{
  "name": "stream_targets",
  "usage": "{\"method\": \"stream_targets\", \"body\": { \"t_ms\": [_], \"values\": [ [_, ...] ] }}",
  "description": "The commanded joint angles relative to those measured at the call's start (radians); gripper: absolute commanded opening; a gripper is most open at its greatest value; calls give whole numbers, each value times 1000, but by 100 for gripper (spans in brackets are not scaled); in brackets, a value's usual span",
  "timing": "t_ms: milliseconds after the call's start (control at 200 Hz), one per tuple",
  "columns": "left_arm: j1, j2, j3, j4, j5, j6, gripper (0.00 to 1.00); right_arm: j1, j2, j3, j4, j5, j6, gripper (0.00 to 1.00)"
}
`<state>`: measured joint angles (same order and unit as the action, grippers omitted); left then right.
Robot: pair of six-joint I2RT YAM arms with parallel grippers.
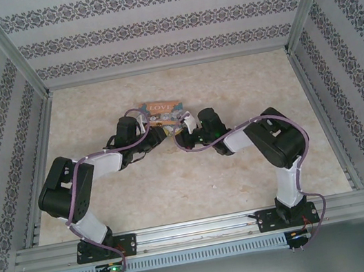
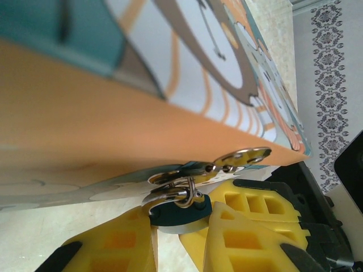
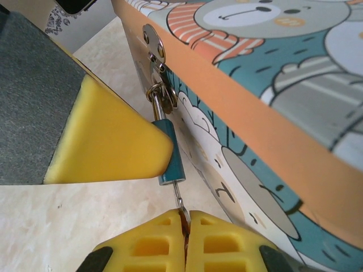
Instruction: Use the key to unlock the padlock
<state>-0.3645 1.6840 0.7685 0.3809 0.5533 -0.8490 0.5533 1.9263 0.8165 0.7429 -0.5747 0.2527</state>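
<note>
Right pincer [image 3: 184, 224] on key [image 3: 178, 197]; "LOVE" box [image 1: 161, 106]

From above and behind, looking down over the whole surface [image 1: 177, 192]. From each wrist, very close, facing the same padlock [image 3: 169, 153] on the box [image 3: 255, 85] front.

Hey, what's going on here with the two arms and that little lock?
Both arms are working on the teal padlock, which hangs from the hasp of the cartoon-printed box. The left gripper is closed around the padlock's body, steadying it. The right gripper pinches the key, whose tip sits in the lock's bottom. The shackle looks closed, so it's not unlocked yet.
</note>
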Motion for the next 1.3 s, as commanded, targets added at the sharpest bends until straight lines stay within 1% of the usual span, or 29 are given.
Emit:
{"method": "stream_targets", "body": {
  "t_ms": [0,165,275,455,670,769,894,1054,1294],
  "values": [
    [-48,14,-2,-44,166,46,20,-1,-45,85,131,-32,8,0],
    [-48,8,3,-46,173,41,20,48,-37,64,142,64,-54,0],
    [-48,0,9,-47,179,36,20,60,-27,46,185,135,-93,0],
    [-48,-9,9,-49,185,34,20,77,-24,44,209,188,-153,0],
    [-48,-4,10,-54,179,36,20,69,-10,61,237,119,-64,0],
    [-48,9,11,-51,181,33,20,58,-15,64,214,68,-9,0],
    [-48,21,15,-59,178,37,20,51,-27,59,198,33,43,0],
    [-48,33,19,-66,181,43,20,47,-44,63,187,47,33,0],
    [-49,34,13,-67,187,46,20,52,-5,140,185,65,20,0]
  ]
}}
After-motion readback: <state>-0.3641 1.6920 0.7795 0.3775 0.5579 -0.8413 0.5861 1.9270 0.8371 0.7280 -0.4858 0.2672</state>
